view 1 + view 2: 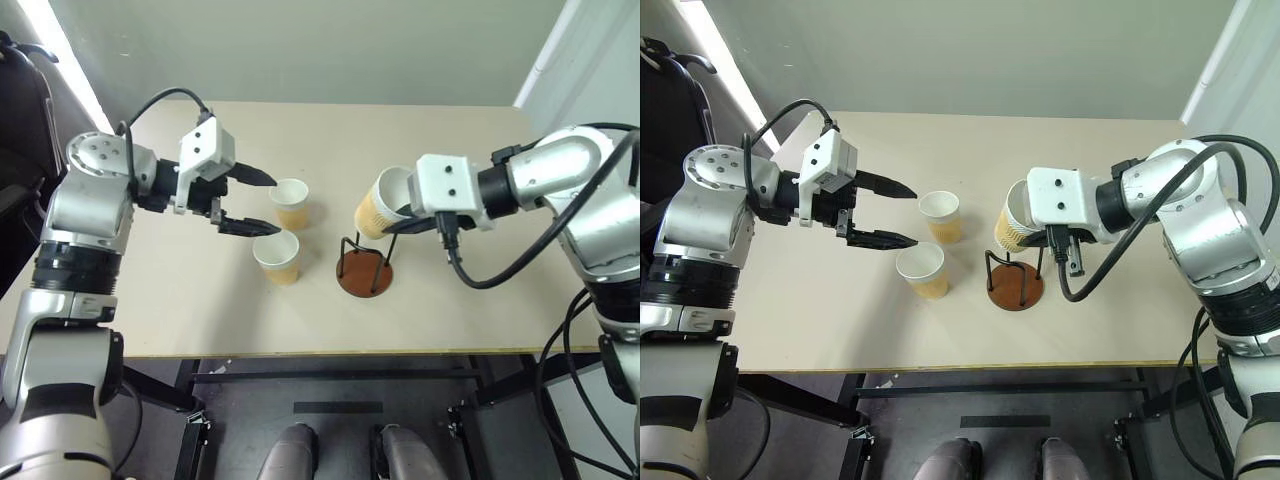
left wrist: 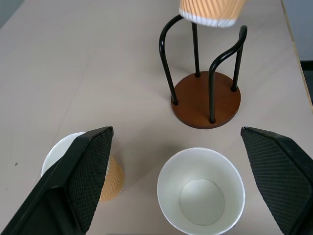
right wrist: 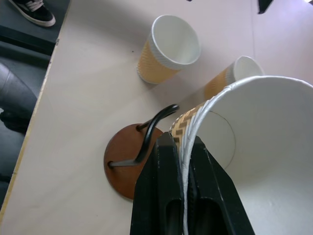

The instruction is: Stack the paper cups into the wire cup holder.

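Two paper cups stand upright on the table, one farther back (image 1: 291, 203) and one nearer (image 1: 277, 256), both tan outside and white inside. My left gripper (image 1: 275, 205) hovers open just left of them, one finger on either side of the gap between the cups. A third paper cup (image 1: 383, 203) hangs tilted in my right gripper (image 3: 181, 142), whose fingers are shut on its rim. Its bottom (image 2: 210, 12) sits just above the loops of the wire cup holder (image 1: 365, 262), a black wire frame on a round reddish-brown base (image 2: 205, 100).
The beige table (image 1: 450, 310) has bare room to the right of the holder and behind the cups. Its front edge (image 1: 350, 352) runs close below the holder. A dark chair-like shape (image 1: 15, 150) stands off the left side. A shoe (image 3: 32, 12) rests on the floor beside the table.
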`<action>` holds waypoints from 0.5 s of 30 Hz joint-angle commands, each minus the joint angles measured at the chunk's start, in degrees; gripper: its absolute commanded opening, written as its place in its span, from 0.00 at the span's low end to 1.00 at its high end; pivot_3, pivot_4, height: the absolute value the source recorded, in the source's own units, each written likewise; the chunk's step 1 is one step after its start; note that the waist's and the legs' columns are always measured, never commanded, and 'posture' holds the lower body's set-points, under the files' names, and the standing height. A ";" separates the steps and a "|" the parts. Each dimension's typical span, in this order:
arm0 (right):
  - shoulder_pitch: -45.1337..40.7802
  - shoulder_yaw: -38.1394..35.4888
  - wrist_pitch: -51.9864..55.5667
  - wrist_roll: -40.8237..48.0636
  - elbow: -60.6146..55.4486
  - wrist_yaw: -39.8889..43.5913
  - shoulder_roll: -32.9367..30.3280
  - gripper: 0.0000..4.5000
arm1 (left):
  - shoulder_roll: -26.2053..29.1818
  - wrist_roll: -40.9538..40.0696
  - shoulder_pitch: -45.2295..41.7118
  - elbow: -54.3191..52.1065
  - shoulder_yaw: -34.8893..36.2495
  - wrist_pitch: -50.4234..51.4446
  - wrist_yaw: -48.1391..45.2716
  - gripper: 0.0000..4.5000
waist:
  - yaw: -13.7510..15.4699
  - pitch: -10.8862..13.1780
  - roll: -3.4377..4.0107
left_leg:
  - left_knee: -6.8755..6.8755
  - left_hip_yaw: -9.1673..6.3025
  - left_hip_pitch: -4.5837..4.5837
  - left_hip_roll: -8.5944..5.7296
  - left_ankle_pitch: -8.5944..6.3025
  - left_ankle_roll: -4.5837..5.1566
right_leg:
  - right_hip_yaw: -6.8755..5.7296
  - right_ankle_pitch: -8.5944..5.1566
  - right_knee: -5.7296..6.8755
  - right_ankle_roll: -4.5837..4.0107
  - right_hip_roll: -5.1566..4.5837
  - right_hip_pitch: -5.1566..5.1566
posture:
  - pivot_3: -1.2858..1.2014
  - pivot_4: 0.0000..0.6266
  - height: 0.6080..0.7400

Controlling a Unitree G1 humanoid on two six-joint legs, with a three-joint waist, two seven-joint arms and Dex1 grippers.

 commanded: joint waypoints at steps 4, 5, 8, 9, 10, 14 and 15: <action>-0.03 0.39 -3.28 -2.11 0.80 -0.27 0.25 0.00 | 0.63 -0.56 -0.96 -2.22 1.65 0.51 0.10 1.00 | -0.01 0.00 0.00 | 0.00 0.00 0.00 0.00 0.00 0.00 | 0.00 0.00 0.00 0.00 0.00 0.00 | 0.52 0.24 1.00; -0.03 0.46 -3.53 -2.32 1.03 -0.29 0.39 0.00 | 0.54 -0.54 -1.03 -2.29 1.66 0.54 0.28 1.00 | -0.01 0.00 0.00 | 0.00 0.00 0.00 0.00 0.00 0.00 | 0.00 0.00 0.00 0.00 0.00 0.00 | 0.52 0.24 1.00; -0.21 0.51 -4.26 -2.87 1.75 -0.24 0.78 0.00 | 0.27 -0.64 -1.18 -2.75 1.68 0.86 0.72 1.00 | -0.01 0.00 0.00 | 0.00 0.00 0.00 0.00 0.00 0.00 | 0.00 0.01 0.00 0.02 0.00 0.00 | 0.52 0.24 1.00; -0.24 0.50 -4.44 -2.99 1.90 -0.18 0.87 0.00 | 0.25 -0.67 -1.17 -2.91 1.68 0.95 0.76 1.00 | -0.01 0.00 0.00 | 0.00 0.00 0.00 0.00 0.00 0.00 | 0.00 0.02 0.00 0.04 0.00 0.00 | 0.52 0.24 1.00; -0.25 0.48 -4.58 -3.05 2.01 -0.10 0.92 0.00 | 0.24 -0.69 -1.15 -3.03 1.69 1.02 0.79 1.00 | -0.02 0.00 0.00 | 0.01 0.00 0.00 0.00 0.00 0.00 | 0.00 0.03 0.00 0.04 0.00 0.00 | 0.52 0.24 1.00; -0.46 0.41 -5.22 -3.61 2.62 -0.21 1.48 0.09 | 0.32 -0.63 -1.09 -3.20 1.77 1.14 0.91 1.00 | -0.03 0.00 0.00 | 0.00 0.00 0.00 0.00 0.00 0.00 | 0.00 0.04 0.01 0.06 0.00 0.00 | 0.52 0.24 1.00; -0.47 0.34 -5.23 -3.67 2.66 -0.19 1.60 0.14 | 0.37 -0.64 -1.07 -3.27 1.79 1.21 0.92 1.00 | -0.03 0.00 0.00 | 0.00 0.00 0.00 0.00 0.00 0.00 | 0.00 0.04 0.01 0.07 0.00 0.00 | 0.52 0.24 1.00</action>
